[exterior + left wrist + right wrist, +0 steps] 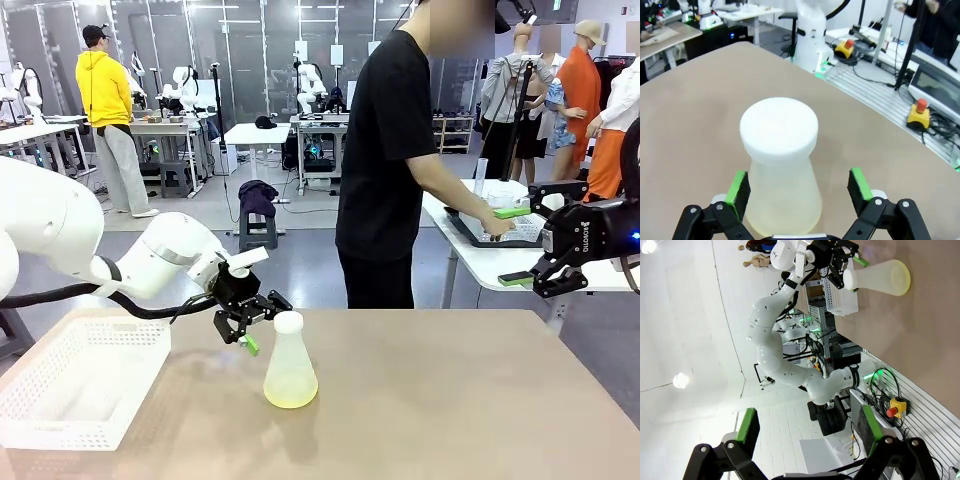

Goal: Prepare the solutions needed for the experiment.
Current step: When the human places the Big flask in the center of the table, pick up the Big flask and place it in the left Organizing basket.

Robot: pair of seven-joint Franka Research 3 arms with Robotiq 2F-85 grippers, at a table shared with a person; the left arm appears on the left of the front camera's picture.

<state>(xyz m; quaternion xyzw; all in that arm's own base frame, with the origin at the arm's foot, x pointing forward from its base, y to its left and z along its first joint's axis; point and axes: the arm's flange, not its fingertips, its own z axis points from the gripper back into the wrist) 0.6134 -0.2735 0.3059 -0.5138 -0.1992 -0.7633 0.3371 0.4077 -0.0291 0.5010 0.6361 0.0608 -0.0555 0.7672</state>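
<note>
While the left gripper (799,192) stands open astride the frosted conical flask (290,362) holding the pale yellow-green solution (290,393), centre both pads on its neck before closing; the right gripper (807,430) idles open, well apart.

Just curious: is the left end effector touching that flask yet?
Apart. The left wrist view shows table between the right-hand green pad of the left end effector and the flask.

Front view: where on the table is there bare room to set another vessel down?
The tabletop is bare from the conical flask rightward to the table's right edge, beneath the raised right gripper. The near strip in front of the flask is free too. It is crowded on the left: the white basket fills that corner, and the open left gripper hangs beside the flask's neck.
</note>
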